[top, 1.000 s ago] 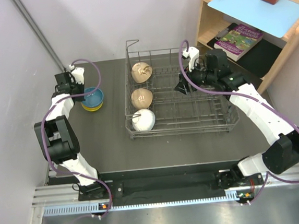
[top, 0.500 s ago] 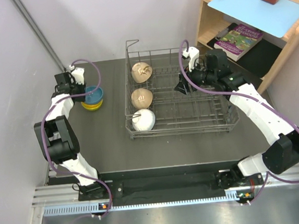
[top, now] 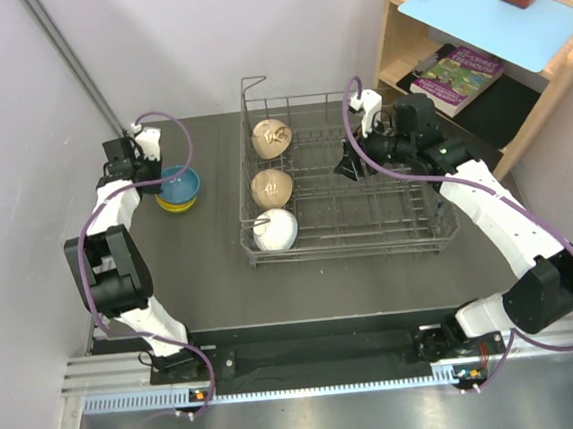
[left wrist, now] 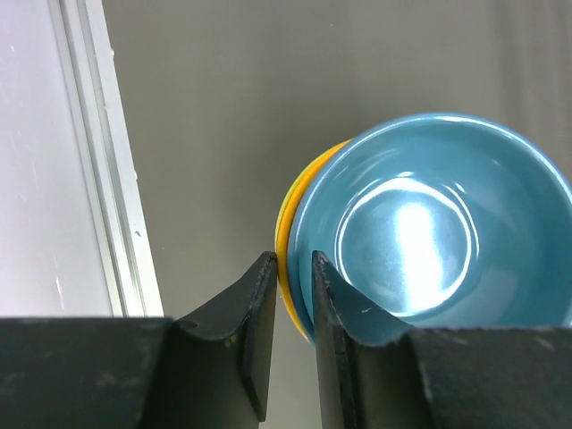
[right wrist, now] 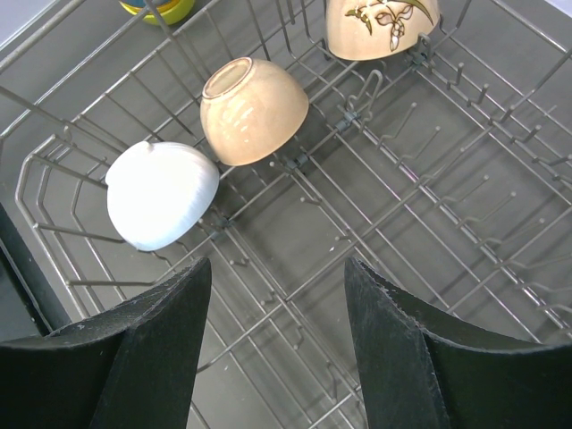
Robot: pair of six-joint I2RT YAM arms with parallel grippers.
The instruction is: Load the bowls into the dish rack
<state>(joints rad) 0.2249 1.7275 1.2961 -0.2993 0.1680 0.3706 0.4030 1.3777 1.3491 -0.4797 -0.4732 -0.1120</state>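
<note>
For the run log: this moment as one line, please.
left gripper: jaws astride blue bowl rim, grip unclear | right gripper: open, empty, over rack | rack: three bowls

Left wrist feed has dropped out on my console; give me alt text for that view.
The left gripper straddles the near rim of a blue bowl nested in a yellow-orange bowl, jaws narrowly apart; whether they pinch it is unclear. The stack sits on a grey table, with a pale wall at left.

Overhead and right-wrist close-up both show the dish rack [top: 367, 217].
</note>
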